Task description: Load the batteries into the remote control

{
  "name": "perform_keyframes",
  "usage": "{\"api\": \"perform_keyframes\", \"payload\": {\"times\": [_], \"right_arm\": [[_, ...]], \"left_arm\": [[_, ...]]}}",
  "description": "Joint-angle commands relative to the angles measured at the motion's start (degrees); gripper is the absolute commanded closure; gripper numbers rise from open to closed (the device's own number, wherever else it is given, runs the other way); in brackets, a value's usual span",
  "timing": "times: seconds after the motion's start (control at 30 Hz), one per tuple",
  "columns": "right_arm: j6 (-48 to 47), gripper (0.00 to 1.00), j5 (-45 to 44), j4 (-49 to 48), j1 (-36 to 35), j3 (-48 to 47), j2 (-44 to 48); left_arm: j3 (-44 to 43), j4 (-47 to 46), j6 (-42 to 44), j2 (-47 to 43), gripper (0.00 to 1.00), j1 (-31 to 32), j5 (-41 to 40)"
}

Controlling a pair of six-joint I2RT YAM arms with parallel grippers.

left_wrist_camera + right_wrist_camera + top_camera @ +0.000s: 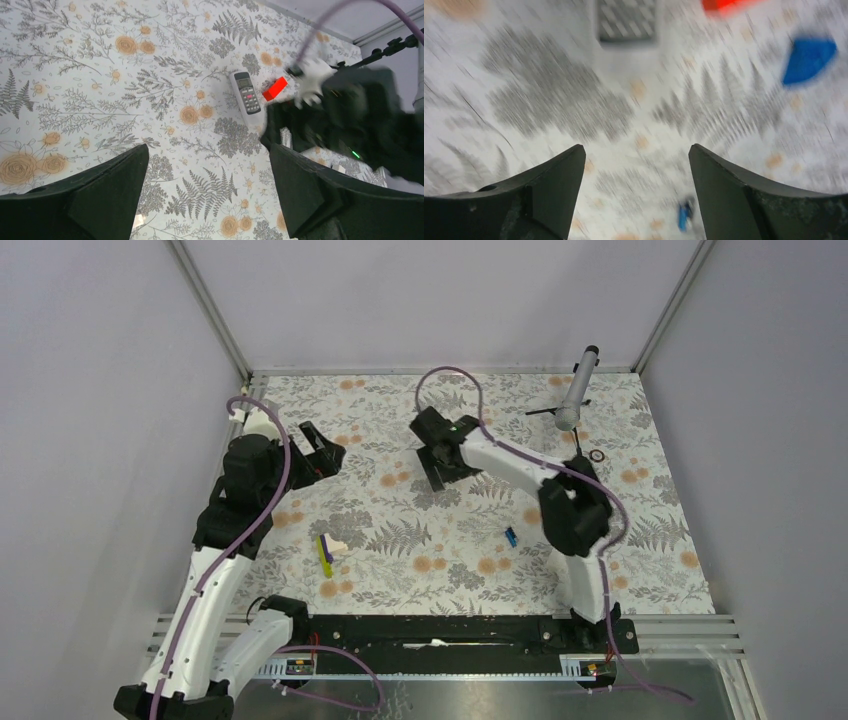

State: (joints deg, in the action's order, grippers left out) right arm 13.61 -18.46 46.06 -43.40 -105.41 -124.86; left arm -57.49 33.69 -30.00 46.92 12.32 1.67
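The remote control [246,94], one small light-grey rectangular handset, is seen lying flat on the floral-printed table [450,530] towards the far middle. Its dark display and rows of buttons are turned upward, so its battery compartment is hidden. Of the batteries, only one is made out: a tiny blue cylinder [510,536] lying bare on the cloth near the right arm's base, well apart from the remote. One bright orange-red piece [275,88] is placed just beside the remote's display end, and one blurred blue piece [809,60] is seen farther out. The right gripper [636,147] is held above the remote with its two dark, wedge-shaped fingers spread apart and nothing between them. The left gripper [209,150] is likewise spread wide and empty, held over bare cloth to the left of the remote. Near the left arm one slim yellow-and-purple stick [325,555] is laid, with a small white scrap [341,545] touching it. At the far right corner one grey rod [575,390] is propped on a thin black stand.
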Motion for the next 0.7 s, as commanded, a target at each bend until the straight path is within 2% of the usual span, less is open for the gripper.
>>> {"api": "perform_keyframes", "payload": {"times": [0.0, 0.17, 0.33, 0.43, 0.53, 0.67], "right_arm": [[6.08, 0.16, -5.13, -2.94, -0.33, 19.47, 21.14], [13.34, 0.18, -10.50, -7.96, -0.48, 38.41, 40.78], [19.31, 0.20, -13.34, -10.87, -0.34, 51.70, 60.11], [25.28, 0.21, -15.10, -6.18, 0.87, 54.48, 62.93], [33.02, 0.19, -13.16, 0.52, 4.99, 55.35, 59.75], [40.36, 0.19, -10.83, 2.10, 7.89, 57.88, 59.02]], "left_arm": [[3.06, -7.90, -0.10, -3.38, 0.01, -0.36, -3.68], [6.69, -13.70, 0.91, -5.03, 0.01, -0.45, -3.70], [5.55, -14.22, 1.47, -2.39, 0.01, -0.45, -1.94], [5.71, -14.17, 0.97, -2.22, 0.01, -0.45, -0.55], [6.65, -14.76, 0.20, -2.85, 0.01, -0.45, -0.30], [6.74, -14.34, -0.12, -3.56, 0.01, -0.45, 0.16]]}}
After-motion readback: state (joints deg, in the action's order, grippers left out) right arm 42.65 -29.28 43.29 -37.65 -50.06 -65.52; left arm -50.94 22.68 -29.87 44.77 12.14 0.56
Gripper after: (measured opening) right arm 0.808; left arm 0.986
